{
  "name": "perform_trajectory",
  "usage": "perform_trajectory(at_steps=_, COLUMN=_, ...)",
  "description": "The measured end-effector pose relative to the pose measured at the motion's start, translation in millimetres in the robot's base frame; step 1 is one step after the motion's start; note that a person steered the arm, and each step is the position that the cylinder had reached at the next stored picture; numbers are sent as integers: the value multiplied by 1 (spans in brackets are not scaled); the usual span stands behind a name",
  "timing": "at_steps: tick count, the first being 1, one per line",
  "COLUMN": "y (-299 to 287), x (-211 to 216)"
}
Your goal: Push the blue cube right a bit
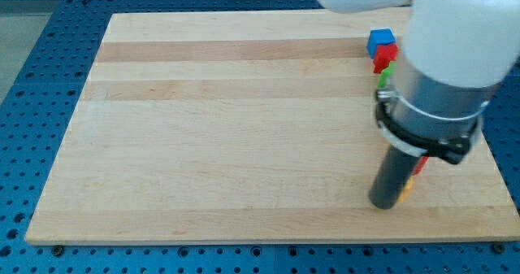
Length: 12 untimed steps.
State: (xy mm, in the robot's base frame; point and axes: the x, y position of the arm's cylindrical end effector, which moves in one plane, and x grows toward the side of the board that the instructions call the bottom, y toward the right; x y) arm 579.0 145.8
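My tip (383, 202) sits lower right on the bench (227, 128), well below the blue cube (380, 41) near the top edge; no hand fitted.

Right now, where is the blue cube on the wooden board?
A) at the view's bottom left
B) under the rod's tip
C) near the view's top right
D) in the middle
C: the blue cube sits near the view's top right, well above my tip.

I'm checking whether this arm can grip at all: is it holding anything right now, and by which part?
Nothing is held. My tip is a bare rod end resting on the board, well below the blue cube, near a yellow block.
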Motion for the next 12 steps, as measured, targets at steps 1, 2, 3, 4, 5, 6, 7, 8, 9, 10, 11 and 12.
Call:
perform_trajectory(at_steps=1, y=15, x=0)
perform_trajectory(at_steps=2, y=16, x=0)
perform_trajectory(at_steps=3, y=4, x=0)
perform_trajectory(at_steps=4, y=1, x=0)
perform_trajectory(at_steps=5, y=7, x=0)
perform_trajectory(at_steps=6, y=7, x=0)
perform_trajectory(at_steps=7, y=-39, x=-12)
perform_trajectory(at_steps=8, y=-68, x=-66)
perform_trajectory(at_steps=9, y=-68, x=-125)
perform_trajectory(at_steps=10, y=-68, x=-179)
perform_trajectory(at_steps=11, y=-63, x=-222)
perform_trajectory(at_steps=12, y=-40, x=-254)
